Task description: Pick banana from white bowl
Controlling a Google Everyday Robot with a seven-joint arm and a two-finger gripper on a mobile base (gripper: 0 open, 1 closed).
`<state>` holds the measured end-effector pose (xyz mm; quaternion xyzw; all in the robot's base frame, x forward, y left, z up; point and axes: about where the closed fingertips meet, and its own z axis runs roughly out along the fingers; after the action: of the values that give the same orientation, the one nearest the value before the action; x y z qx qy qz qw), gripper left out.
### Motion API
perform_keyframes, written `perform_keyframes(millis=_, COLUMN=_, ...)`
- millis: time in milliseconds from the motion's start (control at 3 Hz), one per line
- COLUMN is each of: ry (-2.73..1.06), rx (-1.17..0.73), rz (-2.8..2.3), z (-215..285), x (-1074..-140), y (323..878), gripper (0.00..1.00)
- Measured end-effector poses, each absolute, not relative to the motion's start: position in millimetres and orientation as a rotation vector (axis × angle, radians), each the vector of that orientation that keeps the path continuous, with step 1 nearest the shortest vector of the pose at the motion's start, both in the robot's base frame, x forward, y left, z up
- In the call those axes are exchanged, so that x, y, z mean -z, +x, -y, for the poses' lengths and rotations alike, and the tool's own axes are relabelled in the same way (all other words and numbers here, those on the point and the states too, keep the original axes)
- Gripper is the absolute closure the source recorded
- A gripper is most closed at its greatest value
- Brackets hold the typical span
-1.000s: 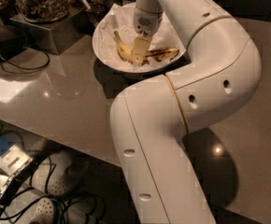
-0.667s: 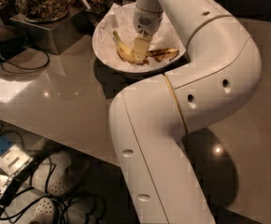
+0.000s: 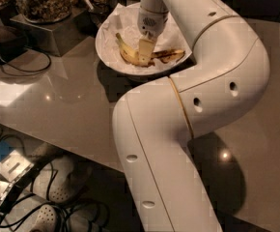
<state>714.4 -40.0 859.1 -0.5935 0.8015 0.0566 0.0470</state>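
In the camera view, the robot's thick white arm [image 3: 212,81] rises from the lower middle, bends to the right and doubles back toward the top, where its wrist points down into the white bowl [image 3: 104,52]. The bowl sits on the grey table [image 3: 72,95] near the far edge, lined with crumpled white paper [image 3: 125,18]. The banana [image 3: 128,56] lies inside the bowl on the paper, curved, its yellow part to the left and its dark-streaked end to the right. The gripper [image 3: 145,51] is down in the bowl at the middle of the banana, its pale tip right against the fruit; whether it has closed on the banana, or how wide it stands, cannot be told from here. To the left of the bowl a glass jar of nuts [image 3: 43,1] stands on a metal box [image 3: 48,30], and a dark cable [image 3: 29,64] loops over the tabletop just in front of it. Below the table edge, on the floor at lower left, lie pale shoes [image 3: 58,182].
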Motion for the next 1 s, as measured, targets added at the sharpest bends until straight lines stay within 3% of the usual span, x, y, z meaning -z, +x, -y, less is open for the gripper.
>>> perform_keyframes(millis=1000, ry=-1.799, rx=-0.101, rz=-2.329, z=52.9, x=-903.4, y=705.5, gripper=1.0)
